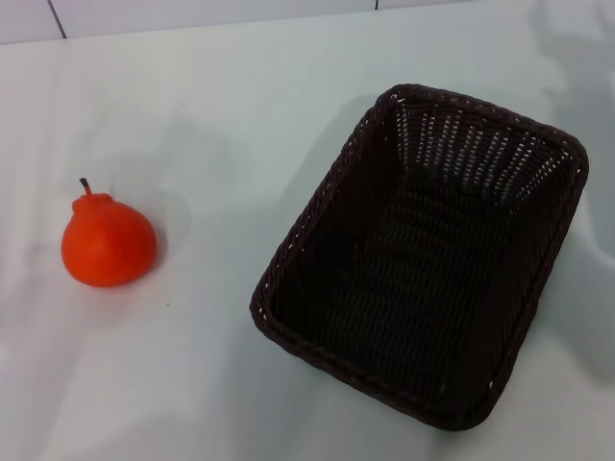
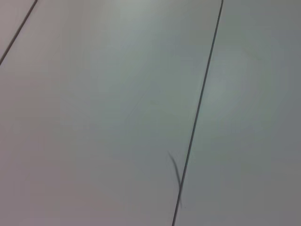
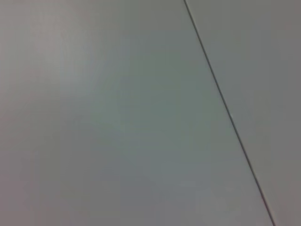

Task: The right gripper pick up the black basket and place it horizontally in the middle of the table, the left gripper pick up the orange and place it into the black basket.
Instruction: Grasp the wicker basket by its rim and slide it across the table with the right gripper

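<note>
Starting from what the head view gives you, the basket point(image 1: 423, 259) sits on the white bench point(image 1: 221, 125) toward your right side, empty, and its long axis runs slantwise: one short end points away and to the right, the other comes near and to the left. That slant is what the coming move turns on, since the task wants the basket lying horizontally in the middle, so you will likely have to turn it as you carry it leftward, not merely slide it. The orange point(image 1: 108, 242) rests on the bench well apart from the basket, off to your left, stem up and leaning slightly. By side alone, your right arm is the nearer one for the basket and your left for the orange, which fits the task. Neither tool shows in any view; both wrist cameras look only at a plain pale surface crossed by thin dark seams, so you cannot tell whether either tool is open or closed, nor where it hangs relative to its target. Judging from this, nothing has been grasped and the basket step comes first. Take the rim on a long side if you want the turn to stay controlled; the sloping woven wall may slip.
</note>
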`<state>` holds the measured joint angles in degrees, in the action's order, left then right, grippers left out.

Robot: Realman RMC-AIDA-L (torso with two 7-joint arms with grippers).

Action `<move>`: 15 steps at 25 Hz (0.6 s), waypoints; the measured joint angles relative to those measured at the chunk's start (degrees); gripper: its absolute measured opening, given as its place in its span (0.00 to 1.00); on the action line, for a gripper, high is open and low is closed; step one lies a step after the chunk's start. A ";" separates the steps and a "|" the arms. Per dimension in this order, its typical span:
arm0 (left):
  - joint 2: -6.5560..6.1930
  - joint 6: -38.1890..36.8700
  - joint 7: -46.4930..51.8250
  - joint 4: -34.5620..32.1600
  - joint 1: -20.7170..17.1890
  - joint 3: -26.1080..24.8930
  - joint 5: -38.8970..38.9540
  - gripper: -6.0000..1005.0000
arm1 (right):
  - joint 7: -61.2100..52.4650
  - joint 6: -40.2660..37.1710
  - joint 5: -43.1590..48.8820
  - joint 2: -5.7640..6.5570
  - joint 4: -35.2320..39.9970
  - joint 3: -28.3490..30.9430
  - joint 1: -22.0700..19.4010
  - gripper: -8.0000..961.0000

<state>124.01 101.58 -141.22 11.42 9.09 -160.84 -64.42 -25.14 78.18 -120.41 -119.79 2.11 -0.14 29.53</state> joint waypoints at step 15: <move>-0.09 -0.07 0.07 0.00 0.51 0.00 0.00 0.82 | -4.84 -2.29 3.05 0.68 1.44 -3.85 0.74 0.86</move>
<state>123.92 101.51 -141.15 11.42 9.60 -160.84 -64.42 -29.98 75.89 -117.36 -119.11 3.54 -3.99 30.27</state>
